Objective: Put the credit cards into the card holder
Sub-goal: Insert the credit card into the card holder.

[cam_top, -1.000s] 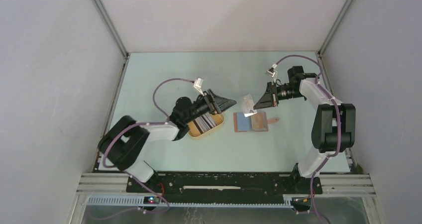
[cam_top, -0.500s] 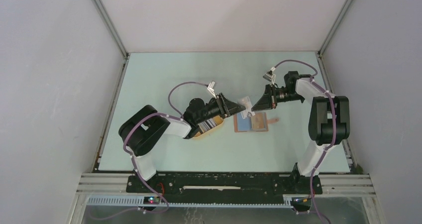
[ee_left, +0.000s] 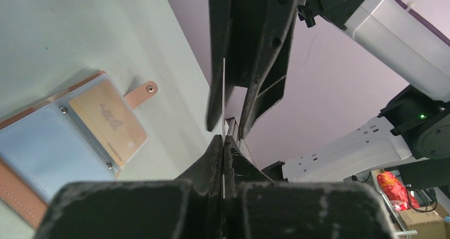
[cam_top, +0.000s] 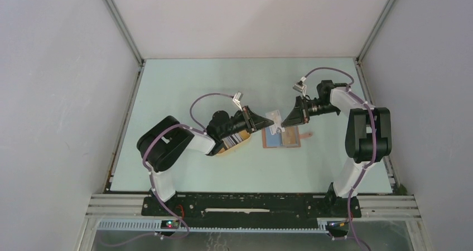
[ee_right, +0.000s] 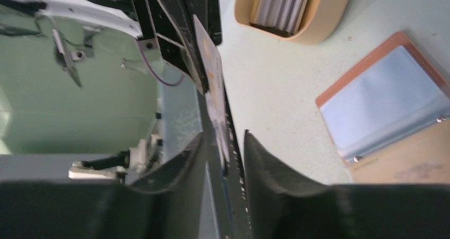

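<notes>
Left gripper (ee_left: 223, 141) pinched on white card (ee_right: 211, 69); right gripper (cam_top: 285, 121) jaws parted, card edge loose between them. Tips almost nose to nose above open card holder (cam_top: 281, 138). Spare cards (ee_right: 281, 5) in tray (ee_right: 325, 25) just left; table (cam_top: 223, 83) open beyond. Second ago: left gripper wide over tray, right gripping card.

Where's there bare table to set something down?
Bare: the wide far stretch of table behind both arms, and the near strip between tray, holder and the bases. Crowded: the middle, where left gripper and right gripper meet at a card.
</notes>
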Action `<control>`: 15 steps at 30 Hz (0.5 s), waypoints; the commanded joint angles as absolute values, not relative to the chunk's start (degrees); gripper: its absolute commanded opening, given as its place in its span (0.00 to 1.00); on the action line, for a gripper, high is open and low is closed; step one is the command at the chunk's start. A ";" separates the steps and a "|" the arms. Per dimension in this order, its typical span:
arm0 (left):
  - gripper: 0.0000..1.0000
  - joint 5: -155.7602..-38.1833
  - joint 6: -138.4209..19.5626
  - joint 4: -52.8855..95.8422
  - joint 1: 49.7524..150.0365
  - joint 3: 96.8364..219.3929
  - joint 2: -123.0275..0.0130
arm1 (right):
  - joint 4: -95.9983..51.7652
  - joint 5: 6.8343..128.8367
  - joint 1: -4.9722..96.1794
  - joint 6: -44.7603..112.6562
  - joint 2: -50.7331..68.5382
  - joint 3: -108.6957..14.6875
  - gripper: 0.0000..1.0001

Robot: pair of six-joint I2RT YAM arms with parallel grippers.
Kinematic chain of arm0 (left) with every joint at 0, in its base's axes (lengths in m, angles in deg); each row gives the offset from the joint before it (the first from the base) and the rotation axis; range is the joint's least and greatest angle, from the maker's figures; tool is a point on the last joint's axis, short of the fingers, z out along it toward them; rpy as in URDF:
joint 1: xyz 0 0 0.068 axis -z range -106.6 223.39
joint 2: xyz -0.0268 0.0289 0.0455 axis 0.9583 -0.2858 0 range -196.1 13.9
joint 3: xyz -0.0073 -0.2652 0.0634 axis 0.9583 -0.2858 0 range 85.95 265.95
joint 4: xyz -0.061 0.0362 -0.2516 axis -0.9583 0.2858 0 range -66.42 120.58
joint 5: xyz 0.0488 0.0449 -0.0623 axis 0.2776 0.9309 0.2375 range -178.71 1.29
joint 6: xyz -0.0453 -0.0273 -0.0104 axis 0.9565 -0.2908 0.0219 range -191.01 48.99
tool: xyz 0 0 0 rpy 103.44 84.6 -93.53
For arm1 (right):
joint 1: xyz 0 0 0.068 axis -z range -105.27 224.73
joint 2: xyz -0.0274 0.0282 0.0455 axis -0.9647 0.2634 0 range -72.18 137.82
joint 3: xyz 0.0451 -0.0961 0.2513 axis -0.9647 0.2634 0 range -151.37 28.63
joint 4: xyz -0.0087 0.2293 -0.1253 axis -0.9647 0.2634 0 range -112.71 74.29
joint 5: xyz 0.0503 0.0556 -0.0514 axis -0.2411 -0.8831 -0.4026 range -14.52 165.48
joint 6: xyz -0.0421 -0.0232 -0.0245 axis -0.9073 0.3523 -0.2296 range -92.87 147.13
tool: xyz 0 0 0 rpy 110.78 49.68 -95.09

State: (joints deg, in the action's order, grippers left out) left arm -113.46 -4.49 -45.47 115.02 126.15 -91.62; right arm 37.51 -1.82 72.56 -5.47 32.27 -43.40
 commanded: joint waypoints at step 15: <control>0.00 -110.62 -9.90 -27.75 116.35 133.40 -97.34 | 18.18 30.11 81.41 8.61 24.29 -34.71 0.37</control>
